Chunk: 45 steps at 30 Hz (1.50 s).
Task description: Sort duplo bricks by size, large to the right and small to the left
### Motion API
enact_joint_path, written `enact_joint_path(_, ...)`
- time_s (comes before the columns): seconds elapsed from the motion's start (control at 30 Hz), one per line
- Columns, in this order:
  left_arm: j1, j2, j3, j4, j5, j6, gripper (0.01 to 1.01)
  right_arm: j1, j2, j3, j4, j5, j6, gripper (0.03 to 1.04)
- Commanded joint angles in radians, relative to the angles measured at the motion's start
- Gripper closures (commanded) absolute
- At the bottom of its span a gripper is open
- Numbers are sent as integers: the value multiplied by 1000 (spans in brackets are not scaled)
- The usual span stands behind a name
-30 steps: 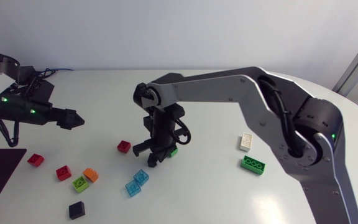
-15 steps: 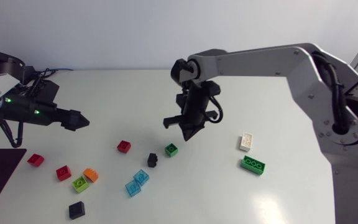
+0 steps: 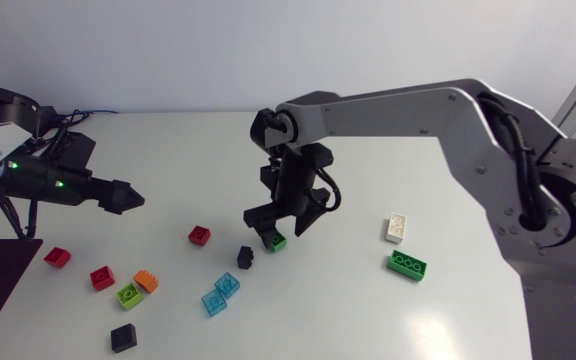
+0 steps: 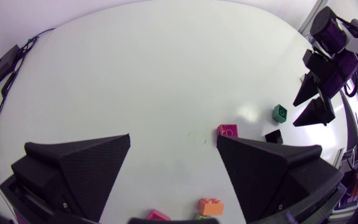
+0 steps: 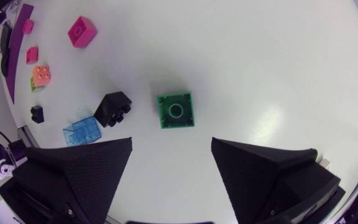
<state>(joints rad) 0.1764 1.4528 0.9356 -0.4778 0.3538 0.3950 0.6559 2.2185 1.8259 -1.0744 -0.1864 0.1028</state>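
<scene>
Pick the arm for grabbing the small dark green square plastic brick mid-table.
Right. The right gripper hangs just over the small dark green square plastic brick, fingers open; the left gripper sits far off.

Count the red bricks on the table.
3. One red brick sits left of the small black brick; a second red brick is near the orange brick; a third red brick lies farthest left. More may hide under the right arm.

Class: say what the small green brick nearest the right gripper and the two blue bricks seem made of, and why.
Green brick: probably hard opaque plastic, smooth and evenly coloured, with crisp moulded edges and a round tube inside its open underside. Blue bricks: likely clear-tinted plastic, since their inner edges show through them.
</scene>
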Motion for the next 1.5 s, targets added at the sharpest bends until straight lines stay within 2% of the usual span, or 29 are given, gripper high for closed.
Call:
enact_joint_path(0.0,-2,-11,-26,5,11,-2,54,5,70,1,-12,2,-32,72)
enact_joint_path(0.23,-2,-5,-24,8,11,-2,54,7,153,85,2,33,-46,80)
enact_joint_path(0.47,-3,6,-27,11,11,-1,54,8,222,214,-70,36,-55,105)
enact_joint_path(0.57,-3,9,-27,16,11,-1,54,8,231,231,-82,27,-52,284)
enact_joint_path(0.6,-5,9,-29,16,11,-1,54,8,227,228,-81,22,-51,411)
enact_joint_path(0.67,-5,9,-31,16,11,-1,54,8,201,205,-61,-2,-46,748)
enact_joint_path(0.73,-5,9,-32,16,11,-1,54,10,171,187,-44,-4,-37,1013)
enact_joint_path(0.9,-6,6,-41,18,11,-2,54,45,158,205,-70,1,-23,1015)
enact_joint_path(0.97,-6,0,-44,16,11,-4,54,77,171,283,-102,-1,-12,1015)
enact_joint_path(1.03,-5,-12,-44,16,11,-4,54,117,199,418,-159,-10,-5,1015)
enact_joint_path(1.07,-3,-19,-44,16,11,-4,54,139,214,495,-183,-36,3,1013)
enact_joint_path(1.1,-3,-23,-43,16,11,-5,54,160,230,567,-203,-54,12,926)
enact_joint_path(1.13,-3,-28,-43,16,11,-5,54,182,250,635,-226,-56,21,638)
enact_joint_path(1.17,-3,-31,-43,16,11,-7,54,202,276,702,-256,-56,29,270)
enact_joint_path(1.2,-3,-31,-43,16,11,-7,54,214,303,765,-292,-54,32,62)
enact_joint_path(1.3,-18,-32,-46,16,11,-16,54,220,334,794,-348,-45,31,61)
enact_joint_path(1.47,-64,-26,-43,18,11,-36,54,160,322,720,-377,-42,12,61)
